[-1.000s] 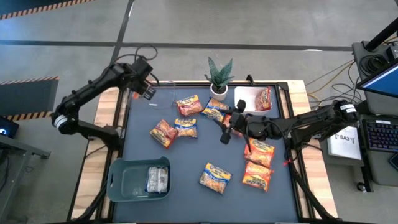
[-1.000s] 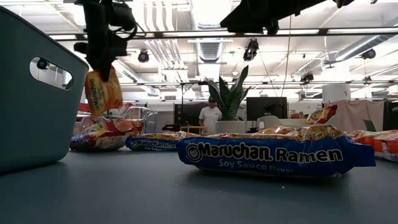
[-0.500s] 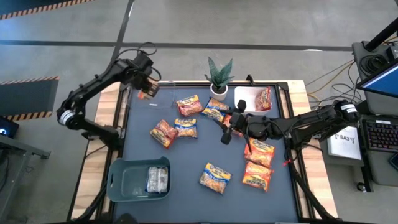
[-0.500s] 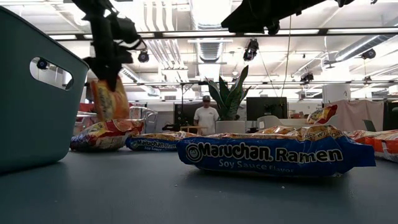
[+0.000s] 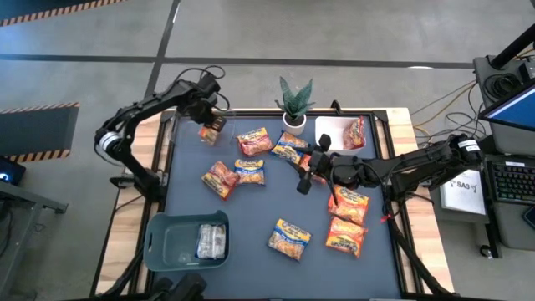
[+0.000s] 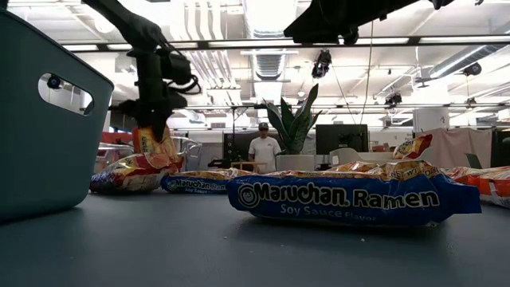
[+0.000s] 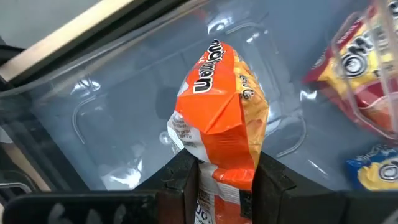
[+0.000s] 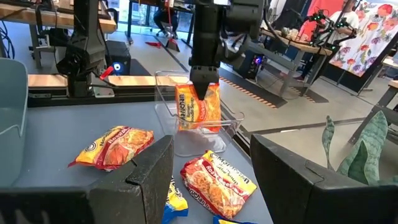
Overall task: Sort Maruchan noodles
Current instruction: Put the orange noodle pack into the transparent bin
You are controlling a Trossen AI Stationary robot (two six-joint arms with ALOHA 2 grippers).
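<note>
i have the left gripper (image 7: 225,180) pinched shut on an orange packet (image 7: 219,118), holding it by one end so it hangs down below the fingers, right over a clear plastic bin (image 8: 198,127) at the far left corner of the mat. from the right wrist view the packet sits partly inside the bin's walls but not let go yet. i'd call this the drop-off step for that packet.

the right gripper (image 5: 305,176) waits over the middle of the table with its fingers parted and nothing between them, as far as i can see.

as for progress: just beyond the right gripper, a white bin (image 5: 328,127) by the potted plant (image 5: 294,102) already holds one red packet (image 5: 355,132). well on the near side of the left gripper, the teal bin (image 5: 163,242) holds a silvery-white packet (image 5: 211,242). so a few packets are binned at most.

left loose on the mat (image 5: 251,276): four packets (image 5: 251,163) between the two grippers, three more (image 5: 347,219) close under the right arm, and one (image 5: 289,238) alone near the front edge. most of the sorting is still ahead, by my count.
</note>
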